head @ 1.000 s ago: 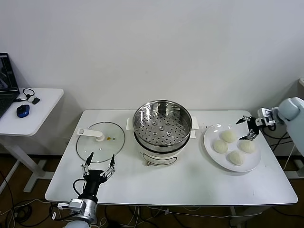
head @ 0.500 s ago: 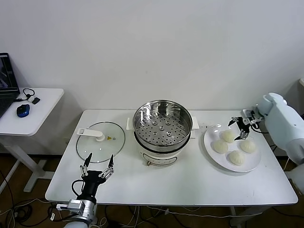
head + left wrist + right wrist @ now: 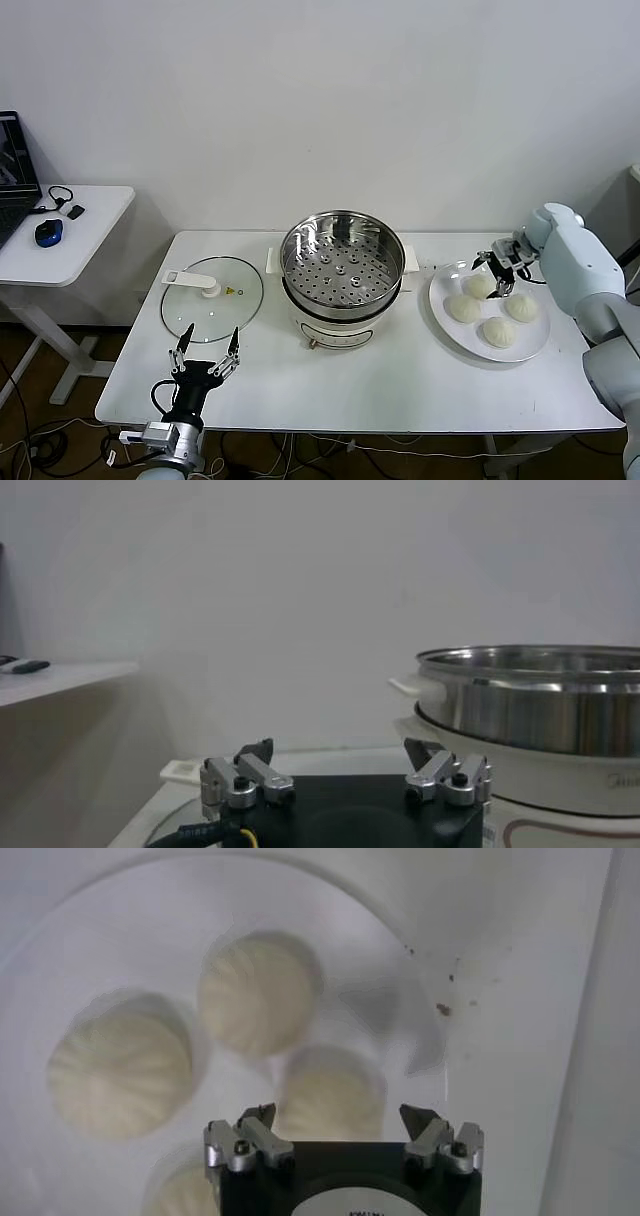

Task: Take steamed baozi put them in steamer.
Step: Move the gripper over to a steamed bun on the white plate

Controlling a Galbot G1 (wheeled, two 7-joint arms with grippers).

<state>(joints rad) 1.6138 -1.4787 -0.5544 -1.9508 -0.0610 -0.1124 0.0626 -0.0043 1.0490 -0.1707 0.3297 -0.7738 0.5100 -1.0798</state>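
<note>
Over the last second the right claw point(image 3: 497, 270) has moved in and down from over the plate's 3 o'clock side and now hangs with its fingers spread wide over the bun at 12 o'clock on the round white plate point(image 3: 535, 341); a half second ago it was slightly farther out, so the approach looks nearly finished and a descent onto that bun seems the likely next step. All four cream-white pleated steamed baozi point(image 3: 481, 286) lie on the plate, none yet in the round shiny stainless-steel steamer basket point(image 3: 342, 258), which sits empty on its white pot base at the middle of the white table point(image 3: 400, 385), so the task has barely begun. In the right wrist view the open fingers frame one bun point(image 3: 331, 1102) with its neighbours close on either side, leaving little room for the fingers to slip down. The plate's outer rim lies near the table's 3 o'clock edge, while open surface lies between plate and steamer for the carry. The left claw point(image 3: 208, 354), also spread wide, waits raised at 7 o'clock near the flat round glass lid point(image 3: 212, 298), unchanged
</note>
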